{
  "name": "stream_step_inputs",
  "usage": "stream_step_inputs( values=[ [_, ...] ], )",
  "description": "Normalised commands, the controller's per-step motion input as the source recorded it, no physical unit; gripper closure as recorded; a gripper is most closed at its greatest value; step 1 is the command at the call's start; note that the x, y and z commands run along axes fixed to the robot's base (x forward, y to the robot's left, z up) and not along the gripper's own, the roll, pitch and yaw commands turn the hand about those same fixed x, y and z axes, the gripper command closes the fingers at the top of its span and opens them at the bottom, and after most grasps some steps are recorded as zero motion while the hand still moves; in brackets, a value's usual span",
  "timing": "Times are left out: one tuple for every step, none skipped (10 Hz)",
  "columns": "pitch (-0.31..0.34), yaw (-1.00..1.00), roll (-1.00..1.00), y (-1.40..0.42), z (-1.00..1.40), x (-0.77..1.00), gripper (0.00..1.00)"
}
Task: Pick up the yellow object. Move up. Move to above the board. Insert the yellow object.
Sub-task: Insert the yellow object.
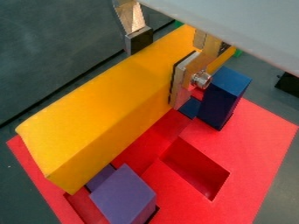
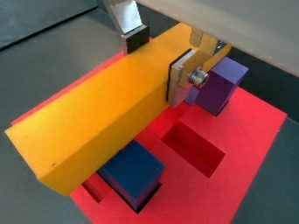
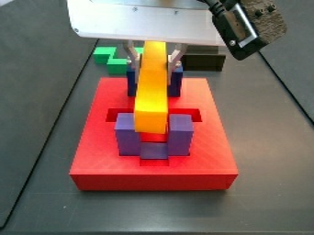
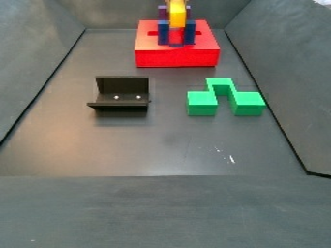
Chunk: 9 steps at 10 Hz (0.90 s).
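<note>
Side view: gripper (image 3: pixel 154 57) clamps the yellow object (image 3: pixel 151 92) between the board's (image 3: pixel 153 165) posts near the counter's far edge; insertion underway, next press straight down.

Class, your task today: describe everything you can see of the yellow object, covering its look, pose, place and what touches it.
The yellow object is a long, narrow rectangular bar, yellow on its broad face and orange along one side, smooth and matte like plastic. The gripper is shut on it near its middle, silver finger plates pressing on opposite sides. It lies lengthwise over the red board, running between the dark-blue and purple posts. It hangs above the board rather than resting on it.
</note>
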Motion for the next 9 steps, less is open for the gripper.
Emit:
stream_step_inputs(
  values=[
    [0.000,0.00,0.08,-0.10,-0.06,0.06,1.00],
    [0.000,0.00,0.07,-0.10,-0.06,0.11,1.00],
    [0.000,0.00,0.08,-0.08,-0.08,0.15,1.00],
    [0.000,0.00,0.09,-0.05,-0.09,0.15,1.00],
    [0.000,0.00,0.10,-0.04,-0.10,0.16,1.00],
    [0.000,0.00,0.10,-0.02,-0.10,0.16,1.00],
    [0.000,0.00,0.10,0.00,-0.09,0.08,1.00],
    [0.000,0.00,0.11,0.00,-0.09,0.00,1.00],
    [0.000,0.00,0.12,0.00,-0.11,0.00,1.00]
  ],
)
